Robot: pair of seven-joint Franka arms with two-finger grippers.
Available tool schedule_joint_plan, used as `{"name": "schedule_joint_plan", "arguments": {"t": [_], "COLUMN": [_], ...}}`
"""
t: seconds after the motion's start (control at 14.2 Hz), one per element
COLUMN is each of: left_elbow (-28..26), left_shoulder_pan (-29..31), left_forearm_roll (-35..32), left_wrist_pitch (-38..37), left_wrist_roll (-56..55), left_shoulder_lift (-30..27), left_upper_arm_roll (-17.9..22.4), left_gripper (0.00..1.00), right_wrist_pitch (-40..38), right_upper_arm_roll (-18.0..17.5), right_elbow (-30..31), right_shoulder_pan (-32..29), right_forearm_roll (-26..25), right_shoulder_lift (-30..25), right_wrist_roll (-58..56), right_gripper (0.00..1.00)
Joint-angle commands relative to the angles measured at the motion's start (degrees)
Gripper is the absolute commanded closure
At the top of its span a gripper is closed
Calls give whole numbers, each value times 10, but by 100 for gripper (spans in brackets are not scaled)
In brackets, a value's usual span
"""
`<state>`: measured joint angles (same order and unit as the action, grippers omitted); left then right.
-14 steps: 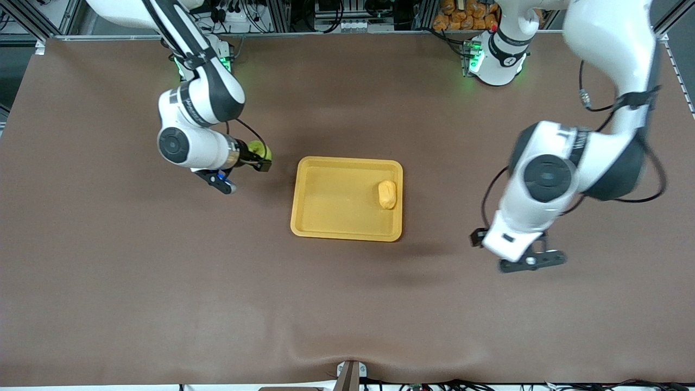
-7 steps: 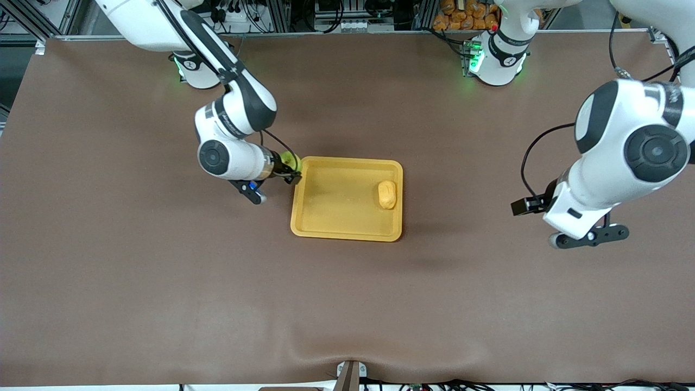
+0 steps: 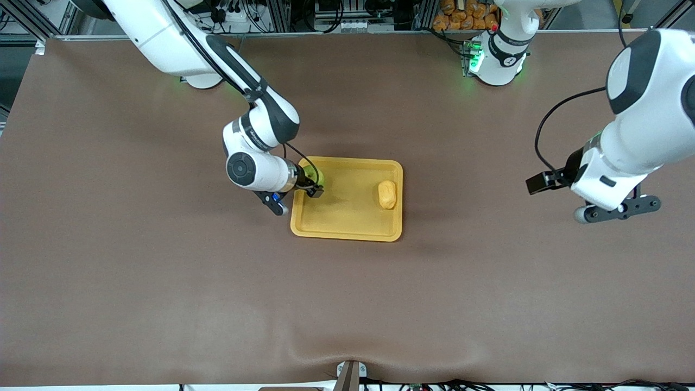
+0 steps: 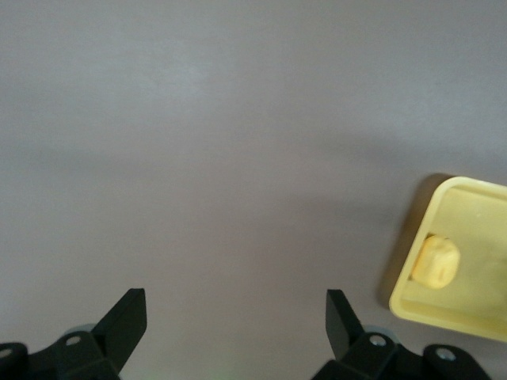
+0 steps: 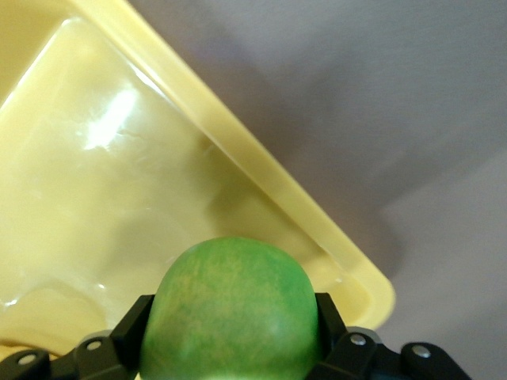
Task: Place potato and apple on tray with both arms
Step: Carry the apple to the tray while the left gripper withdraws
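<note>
Front view: my right gripper [image 3: 314,183] hangs over the tray [image 3: 347,234] at the end toward the right arm, fingers clamped on the apple [image 3: 311,174]. Right wrist view shows the apple [image 5: 230,313] pinched between both pads with bare tray floor directly beneath, so I judge the release needs only a short drop. Across the tray, the potato [image 3: 387,194] lies inside near the rim toward the left arm, its long axis running toward the camera, well apart from the apple. My left gripper [image 3: 616,209] waits over bare table, fingers spread wide and empty
</note>
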<state>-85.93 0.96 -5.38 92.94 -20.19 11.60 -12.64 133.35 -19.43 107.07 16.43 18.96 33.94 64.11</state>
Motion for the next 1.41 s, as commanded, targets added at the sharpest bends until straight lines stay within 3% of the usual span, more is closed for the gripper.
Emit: {"name": "schedule_joint_plan", "arguments": {"t": [0.0, 0.28, 0.35, 0.49, 0.57, 0.64, 0.99, 1.34], "left_elbow": [-81, -102, -98, -93, -82, -70, -65, -65], "left_shoulder_pan": [-36, -29, -28, -28, -27, -26, -18, -10], "left_forearm_roll": [42, 43, 44, 38, 37, 37, 22, 20], "left_wrist_pitch": [2, 1, -4, -21, -31, -42, -58, -62], "left_wrist_roll": [73, 116, 145, 172, 177, 181, 215, 210], "left_shoulder_lift": [-83, -118, -123, -129, -128, -127, -140, -145], "left_upper_arm_roll": [80, 81, 81, 81, 81, 80, 82, 72], "left_gripper": [0, 0, 0, 0, 0, 0, 0, 0], "right_wrist_pitch": [-4, 4, 14, 23, 24, 23, 14, -83], "right_upper_arm_roll": [0, 0, 0, 0, 0, 0, -4, -3], "right_elbow": [-32, -36, -36, -35, -35, -36, -33, -38], "right_shoulder_pan": [5, 10, 12, 13, 13, 14, 12, 5], "right_forearm_roll": [4, 1, -1, -14, -20, -20, -16, -18], "right_shoulder_lift": [24, 38, 40, 44, 44, 44, 33, -2], "right_wrist_roll": [13, 13, 12, 12, 12, 12, 16, 29], "right_gripper": [100, 100, 94, 66, 38, 0, 0, 0]}}
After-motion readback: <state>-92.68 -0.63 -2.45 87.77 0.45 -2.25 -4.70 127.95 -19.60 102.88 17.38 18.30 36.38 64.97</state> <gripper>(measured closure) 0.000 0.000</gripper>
